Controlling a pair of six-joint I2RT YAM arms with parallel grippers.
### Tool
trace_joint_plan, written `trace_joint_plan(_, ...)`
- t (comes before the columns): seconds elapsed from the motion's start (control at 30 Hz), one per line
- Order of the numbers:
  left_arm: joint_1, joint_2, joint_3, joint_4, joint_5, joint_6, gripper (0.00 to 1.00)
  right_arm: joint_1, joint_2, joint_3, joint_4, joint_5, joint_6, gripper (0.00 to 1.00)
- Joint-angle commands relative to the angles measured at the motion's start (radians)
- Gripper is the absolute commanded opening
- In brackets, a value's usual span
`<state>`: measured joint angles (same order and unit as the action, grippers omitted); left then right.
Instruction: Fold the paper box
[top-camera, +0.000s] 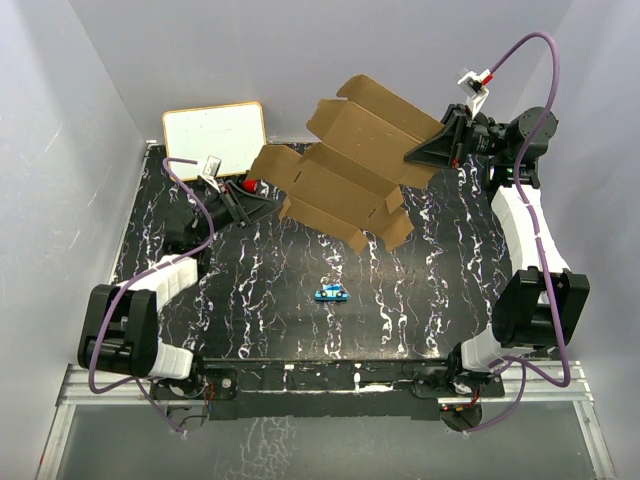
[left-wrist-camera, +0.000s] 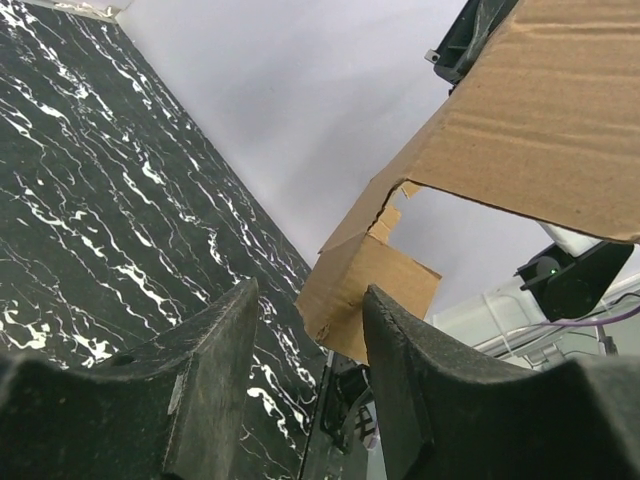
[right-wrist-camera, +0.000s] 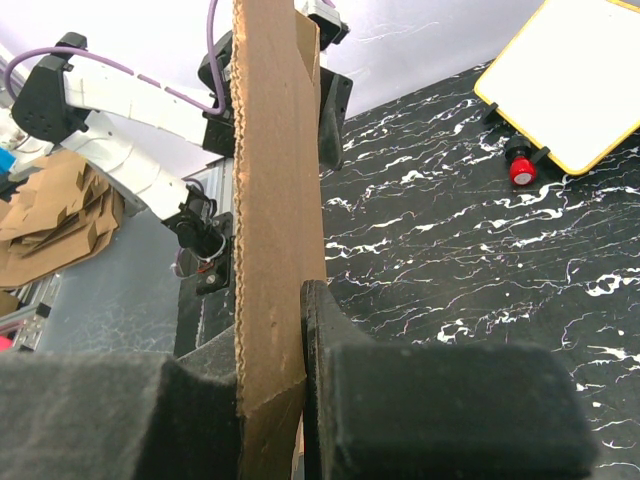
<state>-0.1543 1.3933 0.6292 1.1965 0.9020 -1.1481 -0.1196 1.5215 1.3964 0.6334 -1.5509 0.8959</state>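
Observation:
The paper box (top-camera: 345, 170) is a flat brown die-cut sheet with flaps, held in the air over the back of the table and sloping down to the left. My right gripper (top-camera: 428, 152) is shut on its right edge; in the right wrist view the sheet (right-wrist-camera: 275, 200) stands edge-on between the pads. My left gripper (top-camera: 255, 207) is open and empty, low by the sheet's lower left corner. In the left wrist view a flap of the sheet (left-wrist-camera: 365, 290) shows beyond the open fingers (left-wrist-camera: 215, 360), apart from them.
A white board with a tan frame (top-camera: 214, 135) leans at the back left, with a red knob (top-camera: 250, 185) near it. A small blue object (top-camera: 330, 292) lies mid-table. Spare cardboard sheets (right-wrist-camera: 50, 215) lie off the table in the right wrist view.

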Motion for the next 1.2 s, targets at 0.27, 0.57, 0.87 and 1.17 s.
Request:
trace_joint_plan(0.27,-0.037,0.054,0.064,0.065,0.01,0.015,0.44,0.005,-0.013,-0.003,0.057,0.022,-0.01,0.08)
trace_joint_plan(0.57,-0.056,0.095,0.076,0.112,0.005,0.002,0.44,0.006,-0.014,-0.005,0.057,0.02,-0.008,0.08)
trace_joint_plan(0.87,-0.055,0.122,0.09,0.109,-0.03,0.045,0.43,0.009,-0.022,-0.005,0.058,0.018,-0.008,0.08)
trace_joint_plan(1.17,-0.054,0.096,0.103,-0.051,-0.039,0.186,0.5,0.008,-0.023,-0.001,0.059,0.014,-0.002,0.08)
